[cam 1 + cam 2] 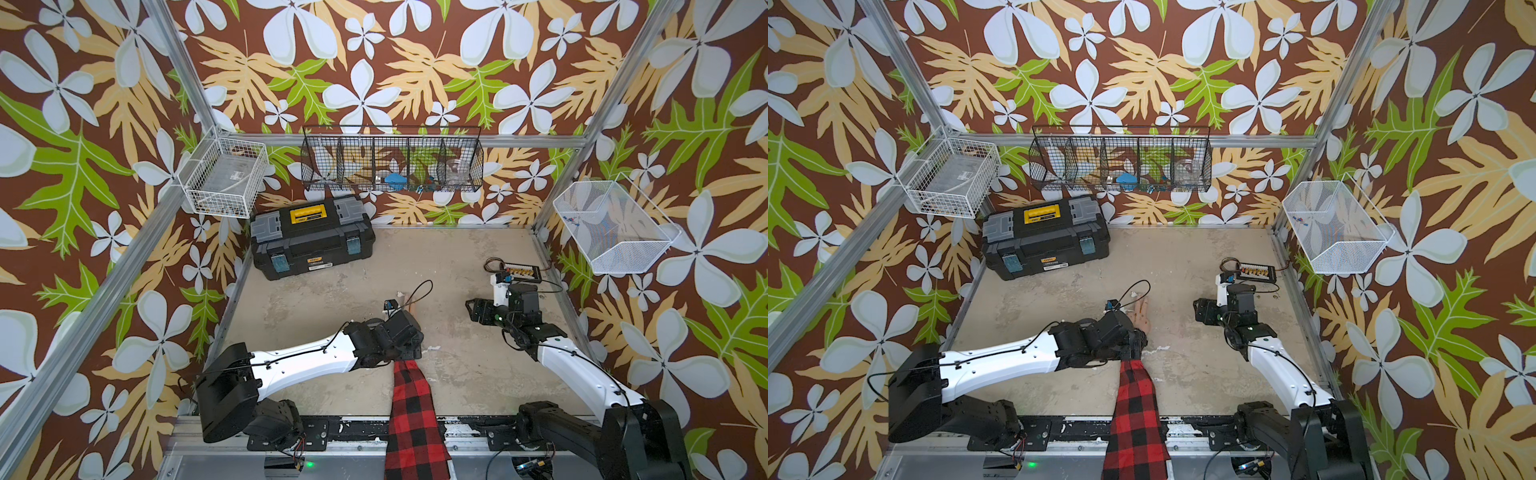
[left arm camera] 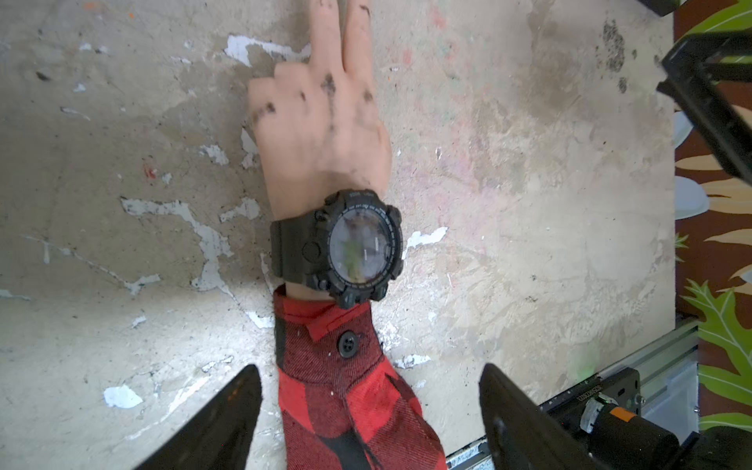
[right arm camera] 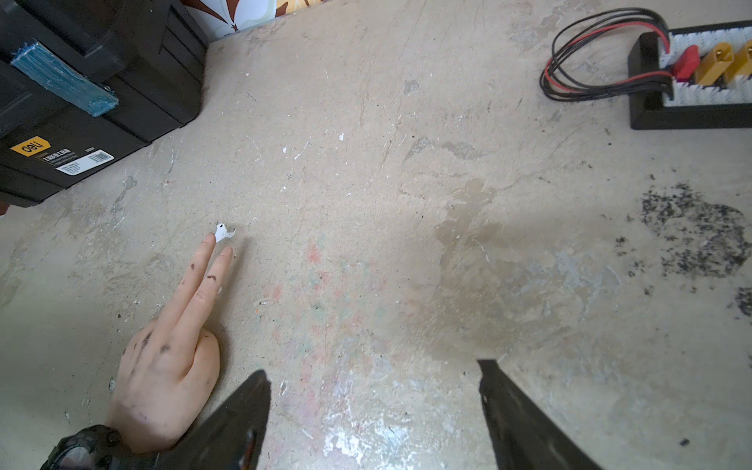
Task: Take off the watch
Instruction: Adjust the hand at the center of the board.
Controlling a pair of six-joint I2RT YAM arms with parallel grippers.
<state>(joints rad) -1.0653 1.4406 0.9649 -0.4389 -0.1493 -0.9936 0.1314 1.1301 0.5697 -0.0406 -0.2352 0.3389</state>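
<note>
**Two jaws wide, watch still on the wrist**

Nearest the front rail: plaid sleeve (image 1: pixel 411 411), stretched flat along the counter (image 1: pixel 436 257), probably to keep the wrist steady and reachable from above.

Just past the cuff: the watch (image 2: pixel 358 246), face up, with the strap snug around the wrist, not yet removed. Hidden under the left arm (image 1: pixel 307 357) in both top views.

Left jaws wide and empty, hovering over the sleeve on either side of the forearm, just short of the watch. Seemingly lined up to come down on the strap or the case.

Beyond the watch: pale hand (image 2: pixel 321 134), palm down, two fingers straight and the rest folded, smudged with dark marks.

Off to the side, well apart from the hand: right arm (image 1: pixel 569 357). Right jaws wide too, holding nothing, above bare counter. Perhaps parked there to leave room.

Behind it: connector board (image 1: pixel 521 271) with looped wires. At the back corner: black toolbox (image 1: pixel 311 237), lid closed, contents unknown.

Farthest, on the walls:
- White wire basket (image 1: pixel 226 178), with something pale inside, hard to identify.
- Black mesh rack (image 1: pixel 392 164) of five compartments, with a blue object in the middle one and a clear round one in the end compartment.
- White mesh basket (image 1: pixel 611 226), with only a few small coloured bits.
</note>
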